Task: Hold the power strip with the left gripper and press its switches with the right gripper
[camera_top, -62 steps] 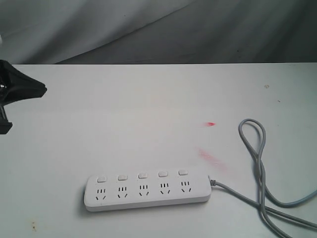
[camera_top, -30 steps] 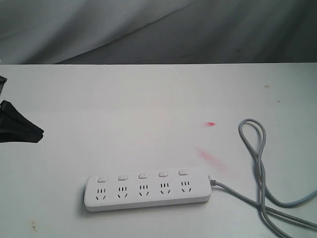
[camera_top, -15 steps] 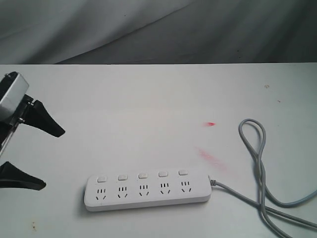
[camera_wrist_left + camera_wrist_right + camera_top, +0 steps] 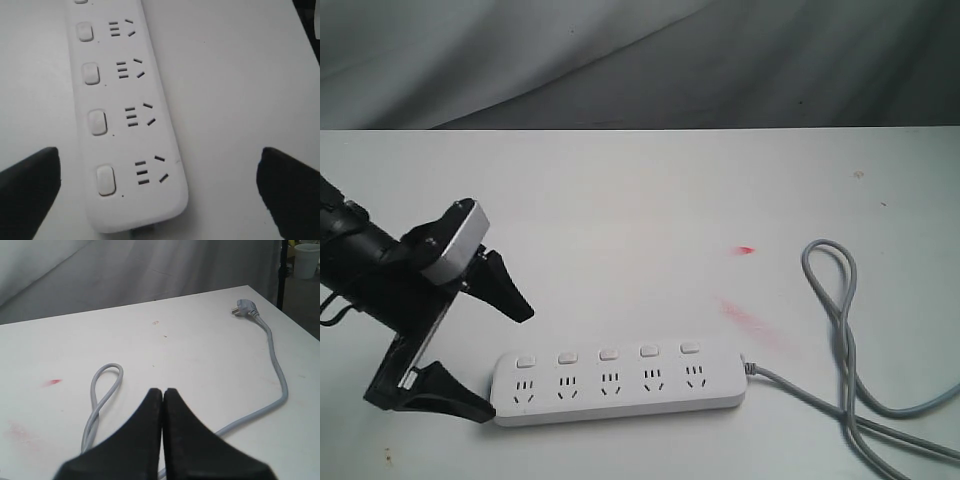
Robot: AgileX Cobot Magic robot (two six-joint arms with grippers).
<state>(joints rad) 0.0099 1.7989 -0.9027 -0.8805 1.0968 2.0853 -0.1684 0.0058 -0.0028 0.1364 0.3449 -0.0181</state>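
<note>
Black wedge fingers of the left gripper [image 4: 503,362] are held wide apart, with nothing clamped. Between them lies the cordless end of the power strip [image 4: 620,388], and bare table is seen on either side of it in the wrist view. The strip lies flat near the front edge of the white table [image 4: 620,200], its five switches [image 4: 608,354] facing up and its grey cord [image 4: 845,330] looped away at the far end. The right gripper [image 4: 163,395] is pressed shut on nothing, over the cord side, and is not seen in the exterior view.

If the fingers are closed off-centre, the light strip would likely be nudged or swung on the smooth top. If the grip is set too far in, the end switch could be covered. A loose hold would let the strip slide when it is pressed.
</note>
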